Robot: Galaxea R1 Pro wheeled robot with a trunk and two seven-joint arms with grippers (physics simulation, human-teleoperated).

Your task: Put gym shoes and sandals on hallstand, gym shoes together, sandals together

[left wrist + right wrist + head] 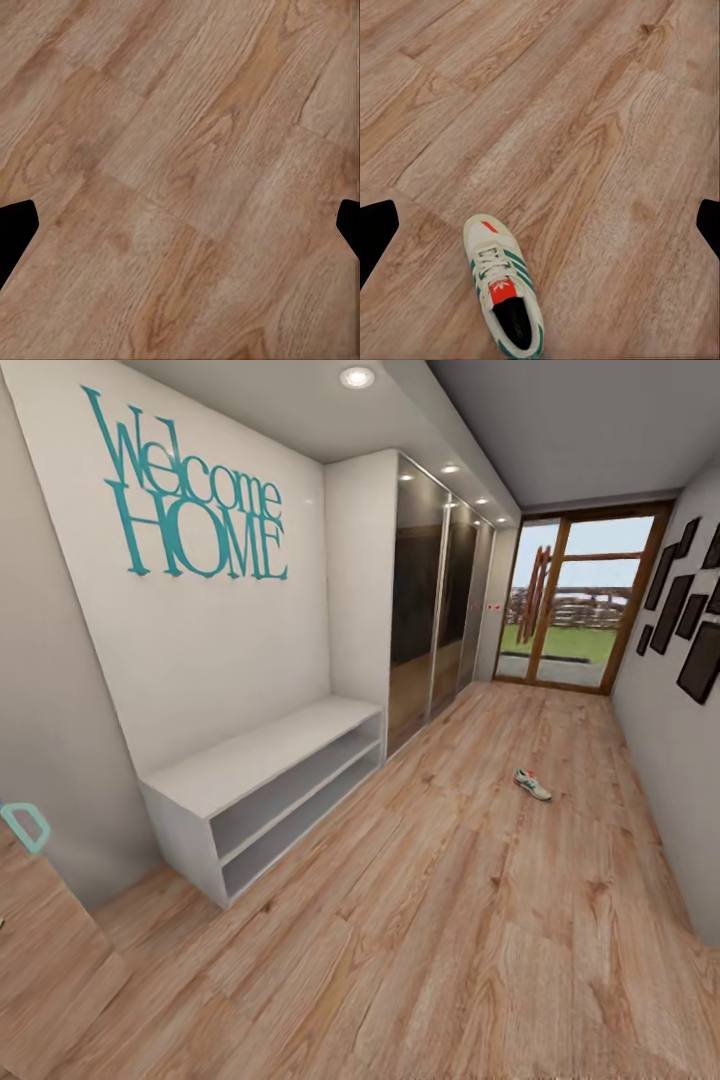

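Fingertips (376,232) of the right gripper (540,232) are spread wide apart, empty — one gym shoe (504,289) is seen lying between them on the corridor floor (585,112), untouched.

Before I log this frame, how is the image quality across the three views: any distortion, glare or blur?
Head view: wide-angle, walls lean and the white bench looks stretched; ceiling spotlights glare off the glossy wardrobe doors, and the far gym shoe is small. Left wrist view: wood floor grain soft, evenly lit. Right wrist view: a gym shoe reads clearly, with hardly any shadow.
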